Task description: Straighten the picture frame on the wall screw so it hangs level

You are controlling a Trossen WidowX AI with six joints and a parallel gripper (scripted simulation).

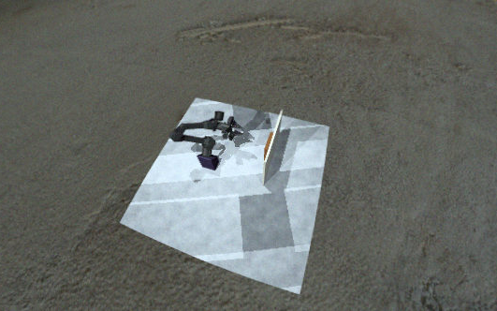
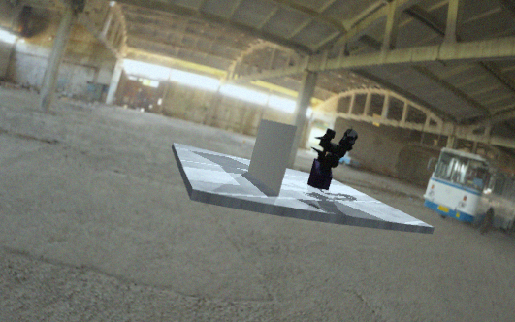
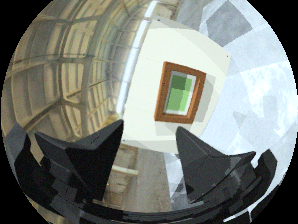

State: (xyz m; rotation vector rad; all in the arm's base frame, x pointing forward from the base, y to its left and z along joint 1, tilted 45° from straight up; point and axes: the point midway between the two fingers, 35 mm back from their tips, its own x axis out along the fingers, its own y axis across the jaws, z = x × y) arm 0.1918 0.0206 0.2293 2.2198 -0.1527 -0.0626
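The brown picture frame (image 1: 268, 146) (image 3: 161, 95) with a green picture hangs on the front of the pale upright wall panel (image 1: 264, 174) (image 2: 272, 150) (image 3: 145, 60). The wrist view is rolled, with the panel's upper edge toward its left. There the frame looks tilted against the panel's edges, its image-top end, the right side seen from the front, being higher. The screw and notched strip are hidden, and the panel hides the frame in the exterior view. My gripper (image 1: 240, 129) (image 2: 316, 144) (image 3: 150, 127) is open and empty, in front of the panel, apart from the frame.
The panel stands on a pale slab (image 1: 182, 229) (image 2: 383, 213) (image 3: 270, 50). The arm's dark purple base (image 1: 208, 162) (image 2: 320, 176) stands on the same slab, on the frame's side of the panel. Shadows of the arm and panel fall across the slab.
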